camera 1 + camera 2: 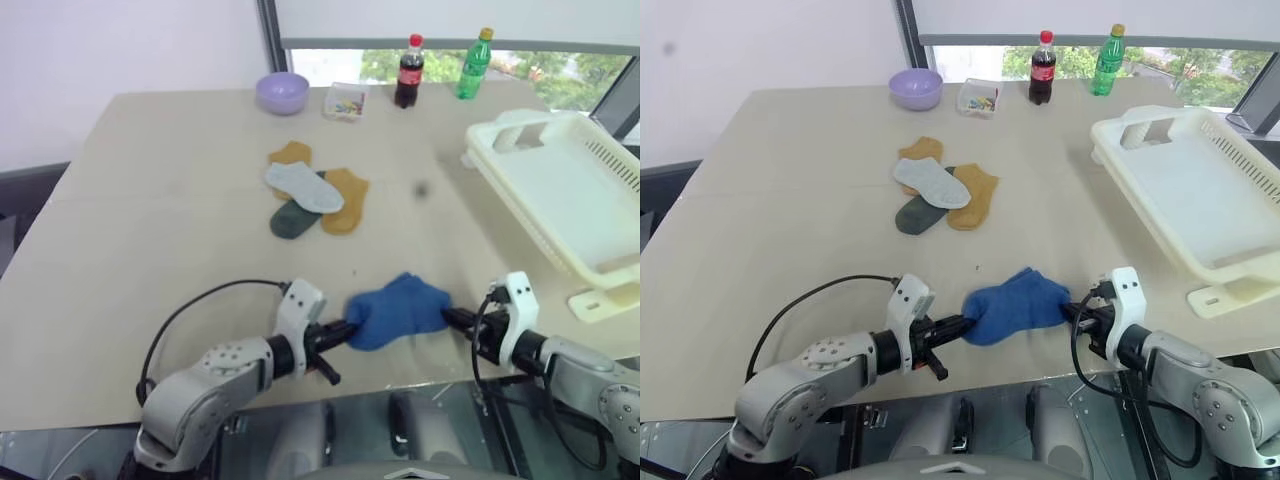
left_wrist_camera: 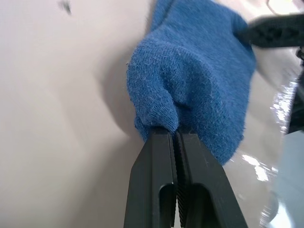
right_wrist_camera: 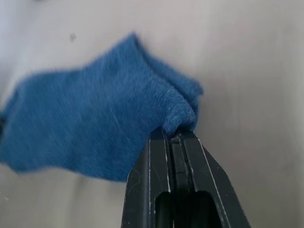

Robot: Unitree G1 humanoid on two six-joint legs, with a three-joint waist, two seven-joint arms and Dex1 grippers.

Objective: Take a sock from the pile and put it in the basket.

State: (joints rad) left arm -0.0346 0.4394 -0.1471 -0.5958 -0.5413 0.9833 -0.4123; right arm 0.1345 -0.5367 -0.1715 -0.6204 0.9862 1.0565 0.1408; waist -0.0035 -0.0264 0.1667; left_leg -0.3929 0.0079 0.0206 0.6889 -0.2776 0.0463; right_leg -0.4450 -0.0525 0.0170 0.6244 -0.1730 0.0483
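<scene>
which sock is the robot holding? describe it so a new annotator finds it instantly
Start at the beige table and go to its near edge, in front of the pile of yellow and grey socks. There the blue sock is stretched between the left end effector and the right end effector, both shut on it. It is the only blue sock, and lies apart from the pile.

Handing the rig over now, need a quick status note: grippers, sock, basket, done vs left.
Left gripper: shut on one end of the blue sock.
Right gripper: shut on the sock's other end.
The sock lies between them near the table's front edge, apart from the pile mid-table.
Basket: on the robot's right, tilted, nothing seen in it.
Done: one sock taken from the pile.
Left: carry it right and release it into the basket.
</scene>
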